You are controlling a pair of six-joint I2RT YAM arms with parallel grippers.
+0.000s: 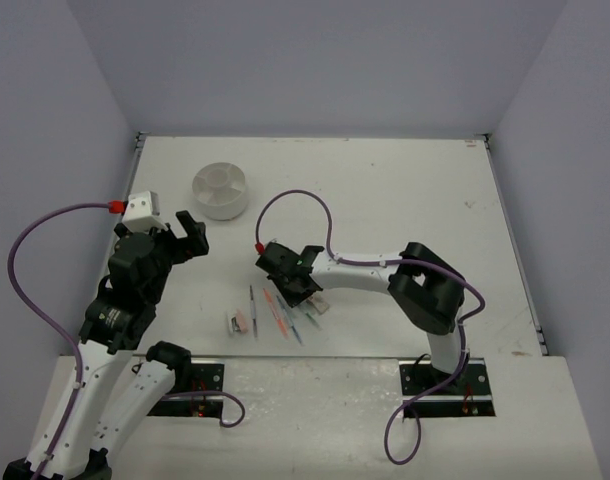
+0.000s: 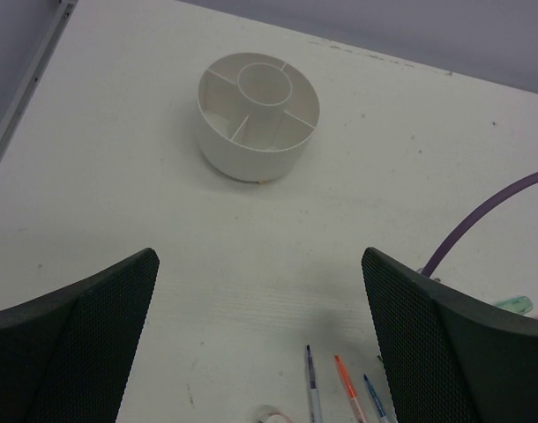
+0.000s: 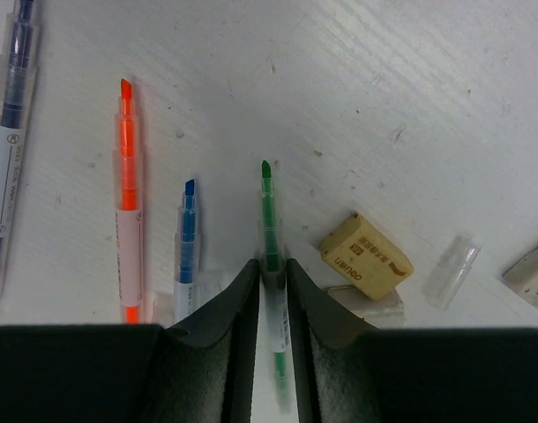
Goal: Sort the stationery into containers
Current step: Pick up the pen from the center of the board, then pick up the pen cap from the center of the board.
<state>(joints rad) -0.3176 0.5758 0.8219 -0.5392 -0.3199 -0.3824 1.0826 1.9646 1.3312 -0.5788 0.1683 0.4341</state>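
Note:
In the right wrist view, my right gripper (image 3: 271,264) is shut on a green pen (image 3: 268,207) that lies on the table, its tip pointing away. To its left lie a blue pen (image 3: 187,238), an orange pen (image 3: 127,203) and a grey pen (image 3: 9,132). A tan eraser (image 3: 365,256) sits just right of the fingers. From above, the right gripper (image 1: 303,295) is low over the pen cluster (image 1: 275,312). My left gripper (image 1: 180,235) hangs open and empty, facing the round white divided container (image 2: 242,154), which stands well beyond it.
A clear cap (image 3: 452,270) and a pale eraser (image 3: 529,273) lie right of the tan eraser. A small pink-and-grey item (image 1: 241,322) rests left of the pens. The right arm's purple cable (image 2: 481,216) loops over the table. Side walls enclose the table.

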